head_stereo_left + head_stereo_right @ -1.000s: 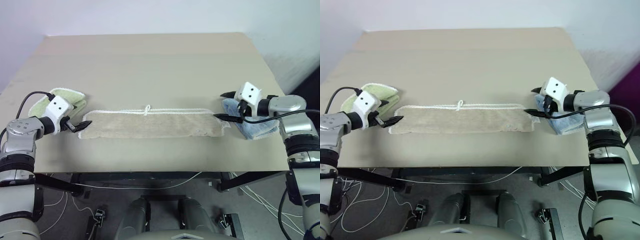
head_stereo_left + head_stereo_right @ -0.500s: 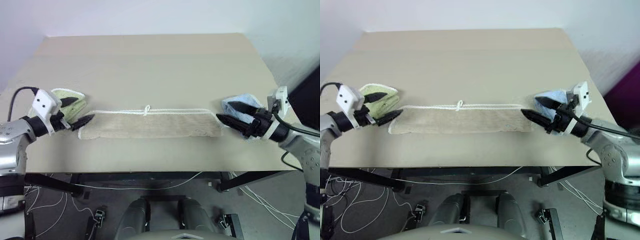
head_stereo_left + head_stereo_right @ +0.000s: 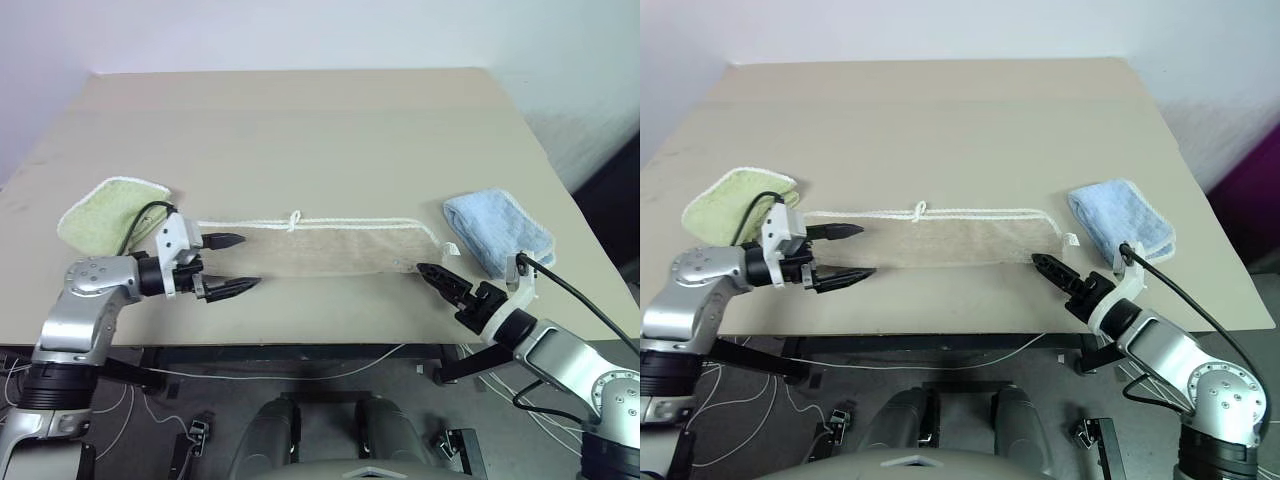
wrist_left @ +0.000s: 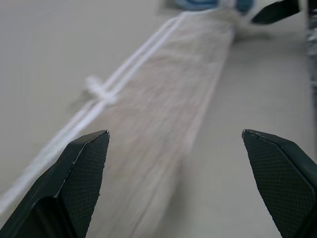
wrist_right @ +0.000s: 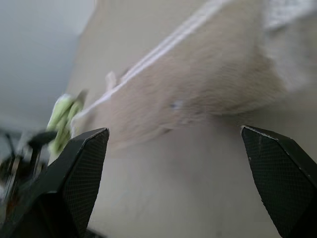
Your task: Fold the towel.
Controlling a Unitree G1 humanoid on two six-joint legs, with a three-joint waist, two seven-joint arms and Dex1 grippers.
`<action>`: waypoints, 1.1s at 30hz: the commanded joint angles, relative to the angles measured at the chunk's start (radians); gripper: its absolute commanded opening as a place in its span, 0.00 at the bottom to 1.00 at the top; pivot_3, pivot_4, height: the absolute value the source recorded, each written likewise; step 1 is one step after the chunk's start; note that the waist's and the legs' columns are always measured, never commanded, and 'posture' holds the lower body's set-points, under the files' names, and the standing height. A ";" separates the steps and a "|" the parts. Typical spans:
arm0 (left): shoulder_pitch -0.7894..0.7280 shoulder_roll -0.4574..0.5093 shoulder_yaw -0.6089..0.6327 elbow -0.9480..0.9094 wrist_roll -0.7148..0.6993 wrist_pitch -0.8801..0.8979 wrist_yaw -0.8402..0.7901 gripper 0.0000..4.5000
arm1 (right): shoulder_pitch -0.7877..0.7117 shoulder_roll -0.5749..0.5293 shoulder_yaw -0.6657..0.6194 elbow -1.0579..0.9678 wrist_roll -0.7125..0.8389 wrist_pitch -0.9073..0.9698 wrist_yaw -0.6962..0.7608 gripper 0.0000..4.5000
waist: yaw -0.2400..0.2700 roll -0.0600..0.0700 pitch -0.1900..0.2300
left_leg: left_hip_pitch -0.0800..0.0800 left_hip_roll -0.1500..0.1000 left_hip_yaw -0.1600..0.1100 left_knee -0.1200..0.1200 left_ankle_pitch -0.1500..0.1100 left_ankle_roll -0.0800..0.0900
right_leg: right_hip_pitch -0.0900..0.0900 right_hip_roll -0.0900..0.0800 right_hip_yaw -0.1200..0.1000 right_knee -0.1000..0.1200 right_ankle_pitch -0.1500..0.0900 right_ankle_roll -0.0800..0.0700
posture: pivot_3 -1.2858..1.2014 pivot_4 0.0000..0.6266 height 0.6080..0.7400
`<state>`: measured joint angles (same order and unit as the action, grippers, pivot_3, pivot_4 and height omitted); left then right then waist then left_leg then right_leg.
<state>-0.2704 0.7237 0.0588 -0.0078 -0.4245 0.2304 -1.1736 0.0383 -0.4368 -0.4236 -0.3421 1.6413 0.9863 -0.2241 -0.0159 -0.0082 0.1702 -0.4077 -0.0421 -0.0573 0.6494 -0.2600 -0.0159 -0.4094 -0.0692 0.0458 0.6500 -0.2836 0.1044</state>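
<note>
towel already folded into a long narrow strip on table, end-to-end fold left; left gripper and right gripper both wide, empty, at its ends.

The towel lies as a long strip across the near middle of the counter. A small folded cloth sits just beyond its left end, another just beyond its right end. The left gripper hangs over the strip's left end; the right gripper sits at its right near corner.
</note>
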 commanded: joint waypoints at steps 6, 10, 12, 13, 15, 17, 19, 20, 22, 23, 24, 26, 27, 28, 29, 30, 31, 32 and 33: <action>-0.016 -0.024 -0.006 -0.043 -0.016 0.012 0.010 1.00 | -0.071 0.075 0.066 0.082 0.112 -0.162 -0.230 0.99 | -0.002 -0.001 -0.001 | 0.000 0.001 0.000 0.001 0.000 0.000 | 0.001 0.003 0.000 0.000 0.000 0.000 | 0.52 0.24 1.00; -0.004 -0.034 -0.004 -0.069 -0.019 0.020 0.019 1.00 | -0.129 0.120 0.089 0.131 0.097 -0.218 -0.272 0.99 | -0.006 -0.002 -0.002 | 0.001 0.002 0.000 0.001 0.000 0.000 | 0.001 0.005 0.000 0.000 0.000 0.000 | 0.52 0.24 1.00; 0.001 -0.037 -0.002 -0.077 -0.019 0.023 0.024 1.00 | -0.154 0.135 0.094 0.154 0.084 -0.237 -0.287 0.99 | -0.006 -0.003 -0.002 | 0.002 0.002 0.001 0.001 0.000 0.000 | 0.001 0.005 0.000 0.000 0.000 0.000 | 0.52 0.24 1.00; 0.004 -0.039 -0.001 -0.082 -0.018 0.024 0.026 1.00 | -0.162 0.141 0.095 0.161 0.081 -0.244 -0.292 0.99 | -0.006 -0.002 -0.002 | 0.002 0.002 0.001 0.001 0.000 0.000 | 0.001 0.005 0.000 0.000 0.000 0.000 | 0.52 0.24 1.00; 0.010 -0.039 0.001 -0.090 -0.019 0.025 0.029 1.00 | -0.171 0.148 0.097 0.170 0.075 -0.253 -0.298 0.95 | -0.005 -0.003 -0.002 | 0.002 0.002 0.001 0.001 0.000 0.000 | 0.001 0.005 0.000 0.000 0.000 0.000 | 0.52 0.24 1.00; 0.020 -0.037 0.006 -0.096 -0.019 0.024 0.033 1.00 | -0.176 0.157 0.096 0.172 0.069 -0.265 -0.309 0.87 | -0.005 -0.002 -0.002 | 0.002 0.002 0.001 0.001 0.000 0.000 | 0.001 0.005 0.000 0.000 0.000 0.000 | 0.52 0.24 1.00; 0.026 -0.035 0.011 -0.098 -0.019 0.023 0.037 1.00 | -0.177 0.160 0.094 0.170 0.070 -0.271 -0.312 0.72 | -0.004 -0.002 -0.002 | 0.002 0.002 0.001 0.001 0.000 0.000 | 0.001 0.005 0.001 0.000 0.000 0.000 | 0.52 0.24 1.00; 0.027 -0.035 0.012 -0.098 -0.019 0.022 0.038 1.00 | -0.177 0.160 0.094 0.168 0.071 -0.272 -0.312 0.64 | -0.004 -0.002 -0.002 | 0.002 0.002 0.001 0.001 0.000 0.000 | 0.001 0.005 0.001 0.000 0.000 0.000 | 0.52 0.24 1.00; 0.032 -0.034 0.012 -0.099 -0.019 0.020 0.040 1.00 | -0.177 0.158 0.093 0.166 0.073 -0.274 -0.315 0.47 | -0.003 -0.002 -0.002 | 0.002 0.002 0.001 0.001 0.000 0.000 | 0.001 0.005 0.001 0.000 0.000 0.000 | 0.52 0.24 1.00; 0.033 -0.035 0.011 -0.098 -0.019 0.018 0.041 1.00 | -0.177 0.157 0.091 0.166 0.071 -0.277 -0.315 0.38 | -0.003 -0.002 -0.002 | 0.001 0.002 0.001 0.001 0.000 0.000 | 0.001 0.005 0.001 0.000 0.000 0.000 | 0.52 0.24 1.00; 0.034 -0.036 0.010 -0.098 -0.018 0.017 0.042 1.00 | -0.177 0.157 0.090 0.166 0.070 -0.279 -0.315 0.33 | -0.003 -0.002 -0.002 | 0.001 0.002 0.001 0.001 0.000 0.000 | 0.001 0.005 0.001 0.000 0.000 0.000 | 0.52 0.24 1.00; 0.032 -0.040 0.005 -0.094 -0.017 0.015 0.044 1.00 | -0.178 0.156 0.088 0.164 0.066 -0.285 -0.314 0.17 | -0.003 -0.002 -0.002 | 0.001 0.002 0.001 0.001 0.000 0.000 | 0.001 0.005 0.001 0.000 0.000 0.000 | 0.52 0.24 1.00; 0.030 -0.042 0.003 -0.092 -0.016 0.014 0.045 1.00 | -0.178 0.155 0.087 0.163 0.064 -0.288 -0.314 0.09 | -0.003 -0.002 -0.002 | 0.001 0.002 0.001 0.001 0.000 0.000 | 0.001 0.005 0.001 0.000 0.000 0.000 | 0.52 0.24 1.00; 0.028 -0.044 0.001 -0.089 -0.016 0.013 0.045 1.00 | -0.177 0.153 0.085 0.161 0.061 -0.291 -0.314 0.01 | -0.002 -0.003 -0.002 | 0.002 0.002 0.001 0.001 0.000 0.000 | 0.001 0.005 0.001 0.000 0.000 0.000 | 0.52 0.24 1.00; 0.026 -0.045 0.000 -0.087 -0.015 0.012 0.045 1.00 | -0.176 0.152 0.082 0.159 0.058 -0.293 -0.315 0.01 | -0.002 -0.003 -0.002 | 0.002 0.002 0.001 0.001 0.000 0.000 | 0.002 0.005 0.001 0.000 0.000 0.000 | 0.52 0.24 1.00; 0.025 -0.047 -0.002 -0.085 -0.014 0.011 0.044 1.00 | -0.174 0.145 0.077 0.154 0.054 -0.295 -0.312 0.01 | -0.001 -0.003 -0.002 | 0.002 0.002 0.001 0.001 0.000 0.000 | 0.002 0.005 0.001 0.000 0.000 0.000 | 0.52 0.24 1.00; 0.024 -0.048 -0.002 -0.083 -0.013 0.010 0.044 1.00 | -0.171 0.138 0.071 0.150 0.050 -0.295 -0.308 0.01 | -0.001 -0.003 -0.002 | 0.001 0.002 0.001 0.001 0.000 0.000 | 0.002 0.004 0.001 0.000 0.000 0.000 | 0.52 0.24 1.00; 0.022 -0.049 -0.001 -0.080 -0.012 0.009 0.043 1.00 | -0.169 0.125 0.062 0.145 0.044 -0.295 -0.301 0.01 | 0.000 -0.003 -0.002 | 0.002 0.002 0.001 0.001 0.000 0.000 | 0.002 0.004 0.001 0.000 0.000 0.000 | 0.52 0.24 1.00; 0.022 -0.050 -0.001 -0.079 -0.012 0.008 0.043 1.00 | -0.167 0.109 0.050 0.140 0.041 -0.294 -0.291 0.01 | 0.001 -0.003 -0.002 | 0.001 0.002 0.001 0.001 0.000 0.000 | 0.002 0.004 0.001 0.000 0.000 0.000 | 0.52 0.24 1.00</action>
<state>-0.2401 0.6703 0.0500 -0.0631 -0.4259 0.2535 -1.1297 -0.1317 -0.2987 -0.3297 -0.1749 1.6985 0.7084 -0.5291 -0.0151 -0.0110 0.1679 -0.4063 -0.0402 -0.0564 0.6501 -0.2600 -0.0157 -0.4077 -0.0648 0.0466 0.6498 -0.2836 0.1044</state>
